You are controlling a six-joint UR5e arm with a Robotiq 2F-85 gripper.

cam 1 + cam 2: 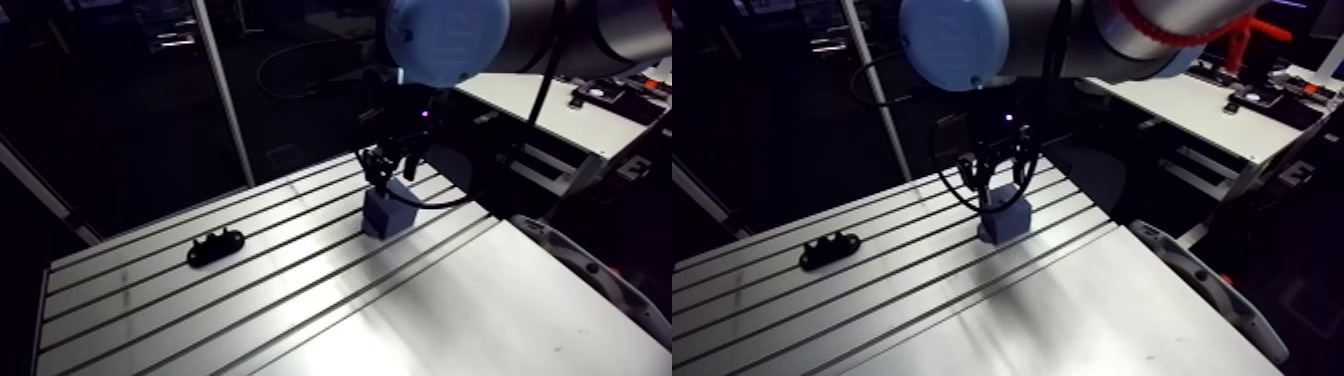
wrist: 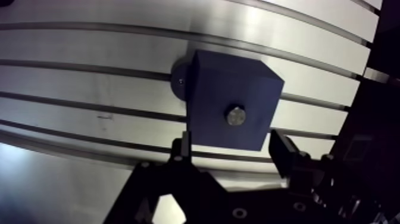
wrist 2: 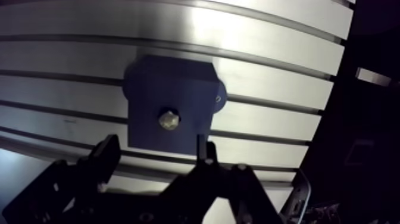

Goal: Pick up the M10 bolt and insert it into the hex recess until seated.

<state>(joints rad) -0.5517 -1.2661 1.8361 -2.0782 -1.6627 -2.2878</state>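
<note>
A dark blue block (image 2: 208, 89) stands on the slotted table (image 2: 89, 89). A metallic bolt (image 2: 234, 115) sits in the middle of its top face, with only its end showing. My gripper (image 2: 232, 149) hangs just above the block, open, with its two fingers (image 2: 181, 146) apart on either side of the bolt and touching nothing. In the arm view the gripper (image 1: 385, 170) is right over the block (image 1: 388, 212) near the table's far edge.
A small black holder (image 1: 215, 246) lies on the table to the left of the block. A white curved casing (image 1: 590, 270) runs along the table's right edge. Grooves cross the table surface lengthwise.
</note>
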